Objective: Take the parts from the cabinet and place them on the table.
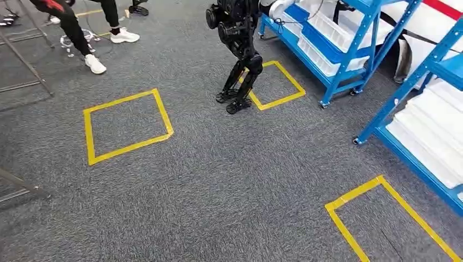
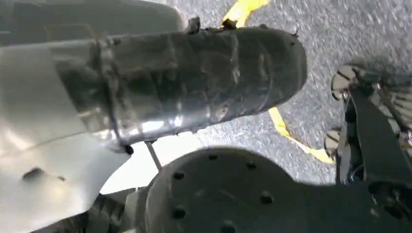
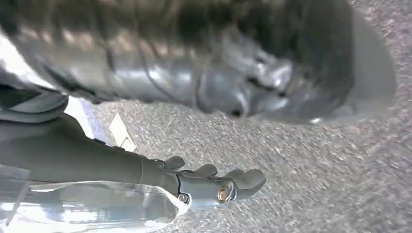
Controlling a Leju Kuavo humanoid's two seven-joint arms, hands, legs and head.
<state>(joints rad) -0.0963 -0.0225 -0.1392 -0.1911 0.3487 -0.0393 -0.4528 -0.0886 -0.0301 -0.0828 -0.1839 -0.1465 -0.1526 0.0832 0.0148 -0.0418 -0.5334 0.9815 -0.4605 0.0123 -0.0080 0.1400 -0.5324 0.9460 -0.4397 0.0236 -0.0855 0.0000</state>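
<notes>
Two blue racks hold white bins [image 1: 333,33]: one rack [image 1: 349,60] at the far right, a nearer rack [image 1: 426,136] at the right edge. No loose part can be made out in the bins from here. In the left wrist view my left hand [image 2: 194,82] hangs over grey carpet, its thick thumb stretched out with nothing against it. My right hand [image 3: 121,162] also hangs over the carpet; its dark fingers [image 3: 218,187] lie straight, apart from the thumb [image 3: 218,63], with carpet showing between them.
Another black legged robot [image 1: 240,49] stands at a yellow tape square [image 1: 275,84] by the far rack. More tape squares lie at the left [image 1: 126,126] and near right [image 1: 393,218]. A person's legs [image 1: 93,33] and metal stand legs [image 1: 22,60] are at the far left.
</notes>
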